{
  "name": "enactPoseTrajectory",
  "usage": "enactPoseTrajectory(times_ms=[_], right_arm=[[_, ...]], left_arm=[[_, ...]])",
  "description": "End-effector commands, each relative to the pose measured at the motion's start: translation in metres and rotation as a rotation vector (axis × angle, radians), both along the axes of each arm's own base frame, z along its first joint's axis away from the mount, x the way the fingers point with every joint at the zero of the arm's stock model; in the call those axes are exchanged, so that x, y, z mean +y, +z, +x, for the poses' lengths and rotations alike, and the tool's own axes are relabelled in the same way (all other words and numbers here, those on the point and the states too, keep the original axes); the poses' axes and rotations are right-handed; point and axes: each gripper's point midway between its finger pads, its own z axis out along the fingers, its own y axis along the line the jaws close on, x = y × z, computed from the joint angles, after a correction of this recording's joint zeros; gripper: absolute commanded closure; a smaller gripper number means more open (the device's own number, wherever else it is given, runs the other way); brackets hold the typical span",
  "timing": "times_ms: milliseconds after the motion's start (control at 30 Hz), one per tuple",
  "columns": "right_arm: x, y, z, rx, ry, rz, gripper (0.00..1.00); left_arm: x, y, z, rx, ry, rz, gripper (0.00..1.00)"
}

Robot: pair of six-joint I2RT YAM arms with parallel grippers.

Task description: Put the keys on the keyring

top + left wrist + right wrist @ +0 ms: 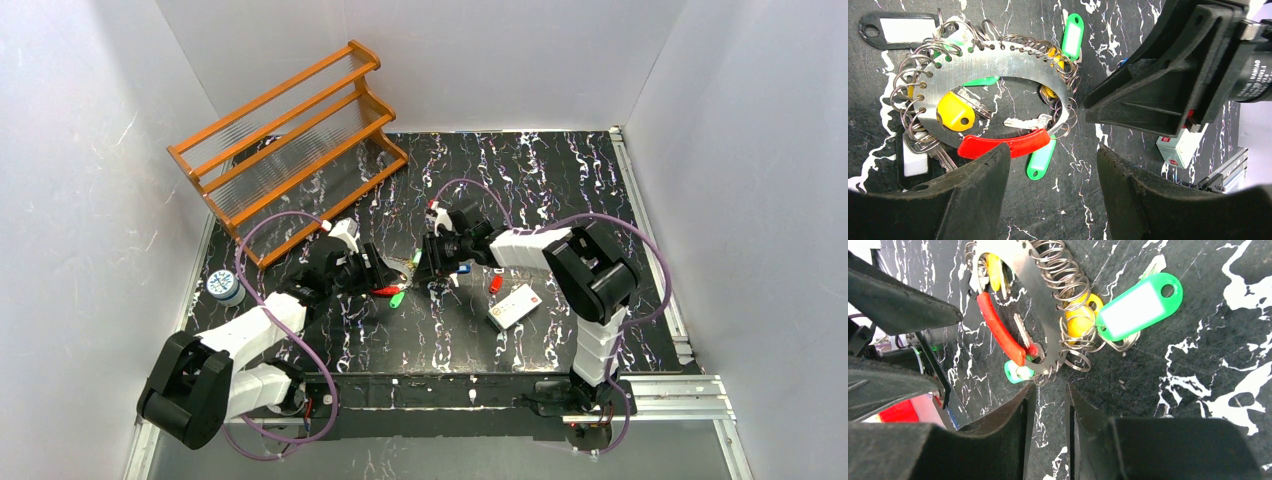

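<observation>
Top view: shows keyring [405, 266] lying flat mid-table on black marbled table [540, 180], between left gripper [378, 272] on its left and right gripper [432, 256] on its right. Loose blue key [463, 268] and red key [495, 283] further right, near white box [515, 305]. Orange rack [290, 140] far left.

Left wrist: shows a flat metal oval with wire loops round its rim, yellow-headed key [954, 111] inside, red bar [1003, 145] along the near edge, green tag [1073, 35] at the far side. Left jaws spread wide, empty, close by the red bar.

Right wrist: shows ring just beyond the fingertips. Jaws only narrowly parted, gripping nothing.
</observation>
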Motion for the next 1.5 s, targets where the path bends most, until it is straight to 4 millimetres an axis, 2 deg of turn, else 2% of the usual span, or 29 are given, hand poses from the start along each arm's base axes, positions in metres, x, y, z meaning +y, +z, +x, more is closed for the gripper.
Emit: enactPoseTrajectory(times_ms=[0, 200, 500, 833, 933, 1033, 1167, 1300, 1467], right_arm=[[0.009, -0.003, 0.007, 0.026, 0.001, 0.012, 0.66], [0.015, -0.007, 0.010, 0.045, -0.003, 0.030, 0.69], [0.021, 0.008, 0.014, -0.043, 0.038, 0.013, 0.99], [0.021, 0.009, 0.005, -0.301, 0.134, -0.224, 0.99], [0.018, 0.012, 0.009, -0.395, 0.121, -0.295, 0.94], [0.020, 0.022, 0.013, -0.494, 0.105, -0.337, 0.85], [0.020, 0.043, 0.021, -0.579, 0.055, -0.317, 0.70], [0.018, 0.055, 0.021, -0.602, 0.031, -0.282, 0.58], [0.019, 0.055, 0.015, -0.515, 0.035, -0.214, 0.57]], left_arm=[[-0.001, 0.003, 0.001, -0.008, -0.006, -0.003, 0.38], [-0.001, 0.002, 0.000, -0.004, -0.006, -0.003, 0.38], [0.001, 0.003, 0.001, -0.009, -0.005, 0.012, 0.38], [0.002, 0.002, 0.002, -0.009, -0.010, 0.035, 0.38], [0.003, 0.002, 0.002, -0.010, -0.010, 0.036, 0.38], [0.003, 0.003, 0.002, -0.014, -0.012, 0.037, 0.38], [0.005, 0.007, 0.002, -0.030, -0.004, 0.039, 0.38], [0.009, 0.011, 0.002, -0.048, 0.005, 0.050, 0.38], [0.011, 0.011, 0.002, -0.052, 0.009, 0.055, 0.37]])
